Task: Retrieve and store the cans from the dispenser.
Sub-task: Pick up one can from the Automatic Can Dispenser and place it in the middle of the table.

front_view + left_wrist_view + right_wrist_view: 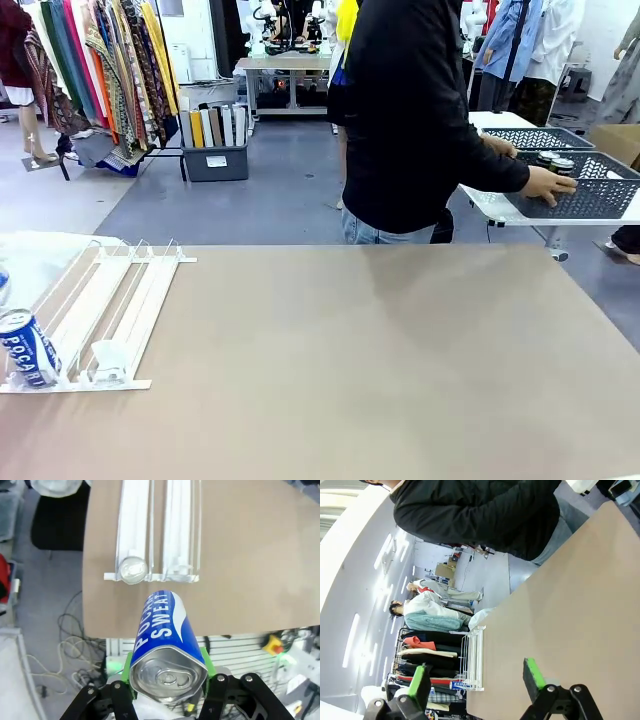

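**A:** While the tan, matte tabletop (400,360) runs smooth and flat across the room's foreground, what stands at its left end?

**B:** A white sloping rack of thin parallel rails (105,310). A blue aluminium can with white lettering (28,347) rests against the front stop of its leftmost lane. Beyond it are a grey floor and a rail of bright hanging clothes (110,70).

**A:** And the left gripper (167,672)?

**B:** Its green pads (207,665) press on both sides of a second blue can (162,630). That can is glossy, its silver top faces the wrist camera, and it is held over the table's near edge, just short of the rack.

**A:** Farther right?

**B:** A person in a black jacket (410,110) stands at the far side. One hand (550,185) is on a dark grey lattice plastic basket (590,195). The basket sits on a white side table (490,205), and dark cans (555,162) stand upright inside it.

**A:** The right gripper (476,677)?

**B:** Its jaws are spread wide over the tabletop, gripping nothing.
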Available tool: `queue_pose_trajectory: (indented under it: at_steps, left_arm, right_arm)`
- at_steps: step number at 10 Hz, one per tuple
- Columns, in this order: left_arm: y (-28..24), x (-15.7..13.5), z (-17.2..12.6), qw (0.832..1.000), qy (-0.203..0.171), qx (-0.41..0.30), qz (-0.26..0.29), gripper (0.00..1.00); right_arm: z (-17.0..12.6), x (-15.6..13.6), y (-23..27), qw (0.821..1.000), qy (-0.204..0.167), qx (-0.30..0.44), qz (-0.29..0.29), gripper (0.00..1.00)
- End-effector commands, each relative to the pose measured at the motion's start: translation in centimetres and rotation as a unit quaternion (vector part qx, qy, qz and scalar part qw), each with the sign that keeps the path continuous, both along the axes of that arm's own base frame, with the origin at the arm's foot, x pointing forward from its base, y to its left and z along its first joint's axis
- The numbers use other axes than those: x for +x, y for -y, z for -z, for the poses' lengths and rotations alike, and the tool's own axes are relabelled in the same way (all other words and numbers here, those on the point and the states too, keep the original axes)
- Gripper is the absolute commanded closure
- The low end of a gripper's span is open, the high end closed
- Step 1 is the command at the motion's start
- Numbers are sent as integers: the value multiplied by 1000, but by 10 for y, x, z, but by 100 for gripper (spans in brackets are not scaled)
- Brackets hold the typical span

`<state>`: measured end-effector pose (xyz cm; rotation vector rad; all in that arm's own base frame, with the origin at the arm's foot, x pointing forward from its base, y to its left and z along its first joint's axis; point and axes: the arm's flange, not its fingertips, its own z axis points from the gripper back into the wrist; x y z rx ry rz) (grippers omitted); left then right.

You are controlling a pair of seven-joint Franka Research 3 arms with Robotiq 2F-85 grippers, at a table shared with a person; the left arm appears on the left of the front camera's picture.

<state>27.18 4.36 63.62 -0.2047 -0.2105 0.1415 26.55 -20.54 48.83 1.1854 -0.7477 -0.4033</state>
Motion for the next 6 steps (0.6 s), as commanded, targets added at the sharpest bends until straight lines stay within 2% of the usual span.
queue_pose_trajectory:
  at_steps: [1,2,3,6]
  left_arm:
    - [-3,9,-10,998,19,-43,-30,100]
    - [-7,11,-7,997,21,-68,-31,100]
    - [-2,1,-10,1000,8,-18,-13,100]
    - [-2,1,-10,1000,8,-18,-13,100]
  right_arm:
    - [-2,4,1,1000,20,1,3,0]
    - [-2,4,1,1000,20,1,3,0]
    - [-2,4,1,1000,20,1,3,0]
    - [-2,4,1,1000,20,1,3,0]
